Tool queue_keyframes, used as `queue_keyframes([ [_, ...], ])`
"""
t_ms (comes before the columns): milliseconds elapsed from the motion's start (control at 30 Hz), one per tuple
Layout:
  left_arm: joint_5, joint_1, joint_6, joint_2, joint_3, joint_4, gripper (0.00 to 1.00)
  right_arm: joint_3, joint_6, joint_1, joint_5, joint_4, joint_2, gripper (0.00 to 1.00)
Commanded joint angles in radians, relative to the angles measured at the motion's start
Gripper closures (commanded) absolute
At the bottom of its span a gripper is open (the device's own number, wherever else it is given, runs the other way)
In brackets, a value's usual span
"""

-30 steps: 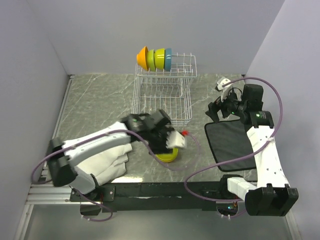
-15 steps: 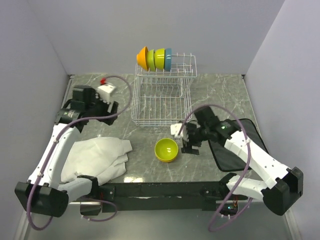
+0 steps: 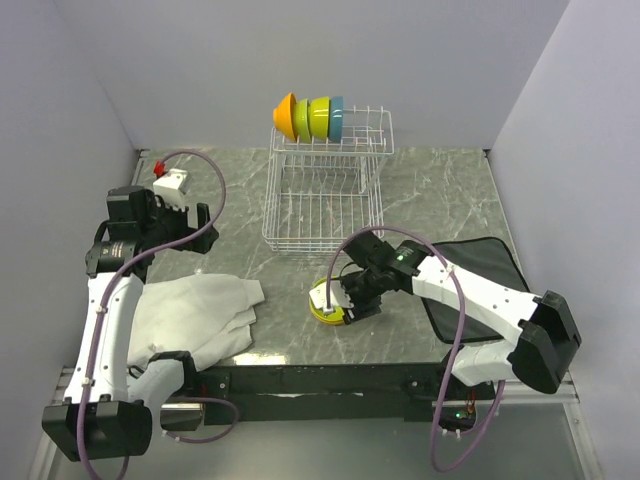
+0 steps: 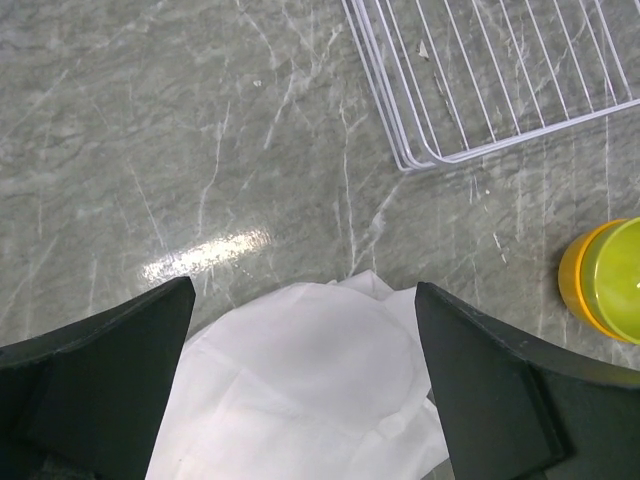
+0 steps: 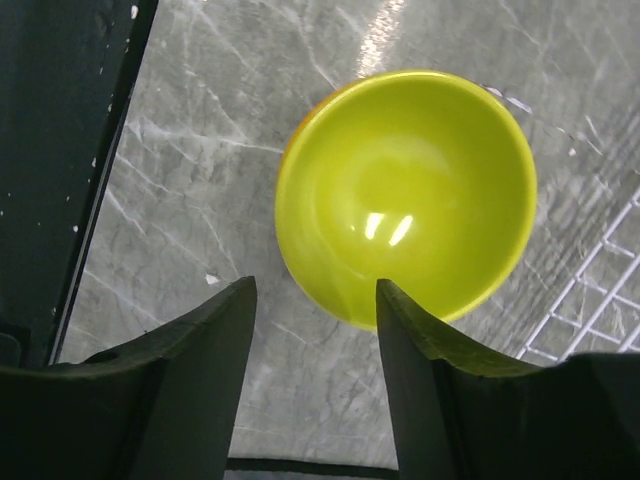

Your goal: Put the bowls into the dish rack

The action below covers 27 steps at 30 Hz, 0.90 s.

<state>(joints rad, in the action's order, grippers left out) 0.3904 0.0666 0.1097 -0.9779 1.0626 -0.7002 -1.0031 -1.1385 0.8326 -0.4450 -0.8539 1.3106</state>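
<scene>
A lime-green bowl (image 3: 328,303) nested in an orange one (image 5: 405,195) sits upright on the table in front of the white wire dish rack (image 3: 325,205). My right gripper (image 3: 347,300) hangs low over its near rim, open (image 5: 315,290). One finger (image 5: 430,370) overlaps the rim and the other (image 5: 200,380) stands outside the bowl. Several bowls, orange (image 3: 286,115), lime (image 3: 319,118) and blue (image 3: 337,118), stand on edge in the rack's raised tier. My left gripper (image 3: 195,215) is wide open and empty (image 4: 305,290) over the cloth, far left of the rack. The bowl (image 4: 612,280) shows at that view's right edge.
A crumpled white cloth (image 3: 200,315) lies at the front left. A black mat (image 3: 470,280) lies at the right, under my right arm. Grey walls close the table on three sides. The rack's lower grid base (image 4: 500,70) holds nothing.
The left arm drew back from the bowl to the far left and opened wide. The right arm swung in from the right onto the bowl, and its jaws narrowed.
</scene>
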Motion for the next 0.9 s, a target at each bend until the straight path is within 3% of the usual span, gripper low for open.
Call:
queue_keyframes([
  [0, 0.045, 0.016, -0.028, 0.018, -0.018, 0.036, 0.01, -0.032, -0.076, 0.03, 0.034, -0.017, 0.028, 0.43],
  [33, 0.044, 0.019, -0.028, 0.019, -0.021, 0.038, 0.01, -0.035, -0.081, 0.034, 0.035, -0.019, 0.038, 0.47],
  [400, 0.038, 0.024, -0.028, 0.022, -0.046, 0.047, 0.01, -0.051, -0.102, 0.053, 0.055, -0.008, 0.114, 0.54],
  [633, 0.041, 0.025, -0.03, 0.021, -0.069, 0.065, 0.01, -0.083, -0.124, 0.053, 0.057, -0.042, 0.136, 0.74],
  [867, 0.039, 0.027, -0.027, 0.022, -0.082, 0.076, 0.01, -0.075, -0.132, 0.056, 0.068, -0.053, 0.134, 0.85],
])
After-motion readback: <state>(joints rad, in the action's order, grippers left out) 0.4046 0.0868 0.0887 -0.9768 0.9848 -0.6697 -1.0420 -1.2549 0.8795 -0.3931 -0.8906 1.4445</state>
